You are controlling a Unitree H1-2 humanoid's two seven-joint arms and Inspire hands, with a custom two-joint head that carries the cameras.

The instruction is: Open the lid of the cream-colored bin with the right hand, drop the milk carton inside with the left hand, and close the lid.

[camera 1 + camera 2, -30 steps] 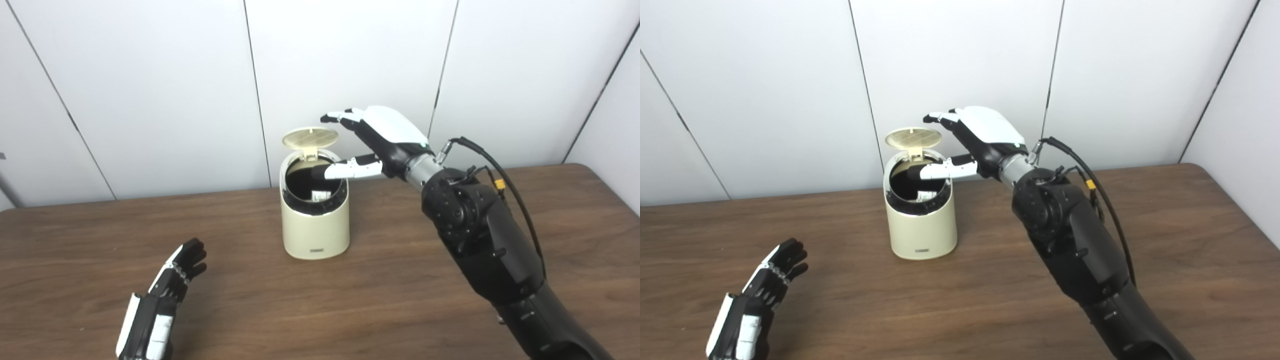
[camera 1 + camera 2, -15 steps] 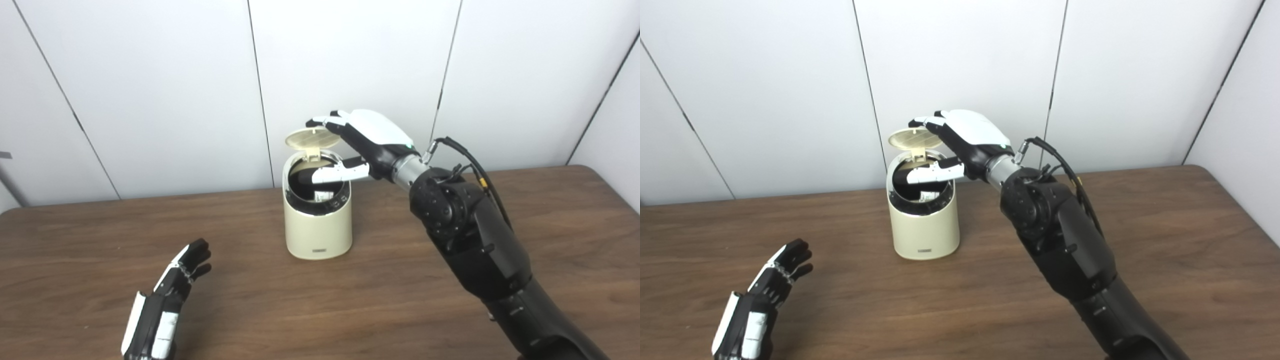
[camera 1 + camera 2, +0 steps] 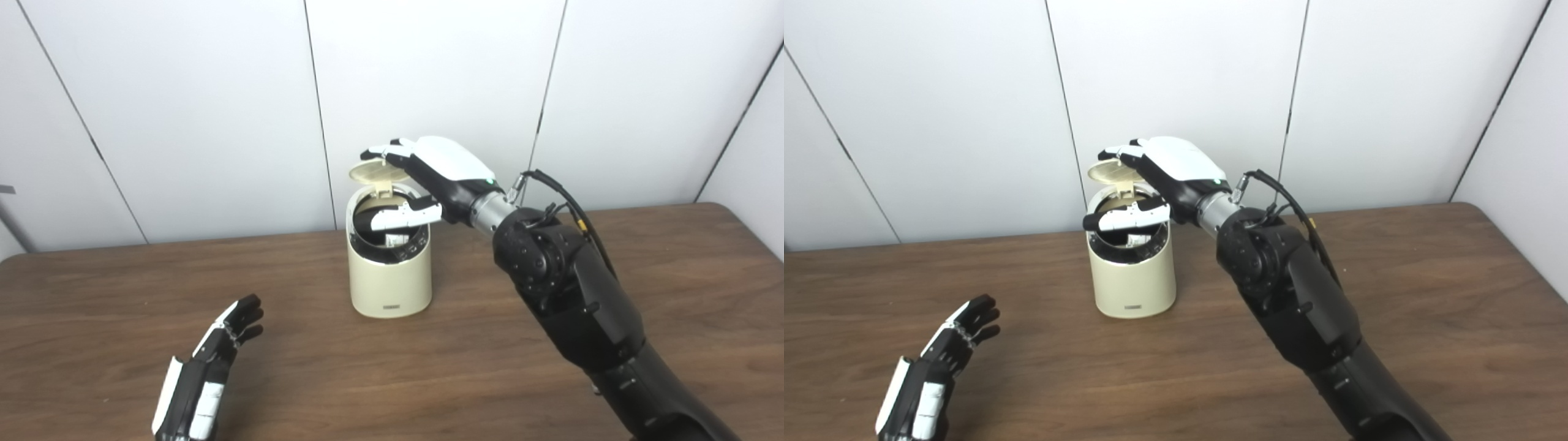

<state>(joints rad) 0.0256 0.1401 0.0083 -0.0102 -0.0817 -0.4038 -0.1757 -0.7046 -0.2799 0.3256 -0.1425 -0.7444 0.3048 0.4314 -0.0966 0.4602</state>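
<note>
The cream-colored bin (image 3: 389, 275) stands at the back middle of the table. Its round lid (image 3: 373, 172) is raised on the rear hinge and tilted forward. My right hand (image 3: 432, 174) is open above the bin, fingers resting on the lid's top edge, thumb stretched across the bin's mouth. A white piece of the milk carton (image 3: 398, 237) shows inside the dark opening, mostly hidden. My left hand (image 3: 205, 376) hovers low over the front left of the table, open and holding nothing.
The brown wooden table (image 3: 478, 367) spreads wide around the bin. White wall panels (image 3: 184, 110) stand close behind the bin. My right forearm (image 3: 569, 288) stretches diagonally from the lower right.
My right hand has moved left over the bin and onto the lid, which has tipped forward and lower. The left hand has stayed nearly still.
</note>
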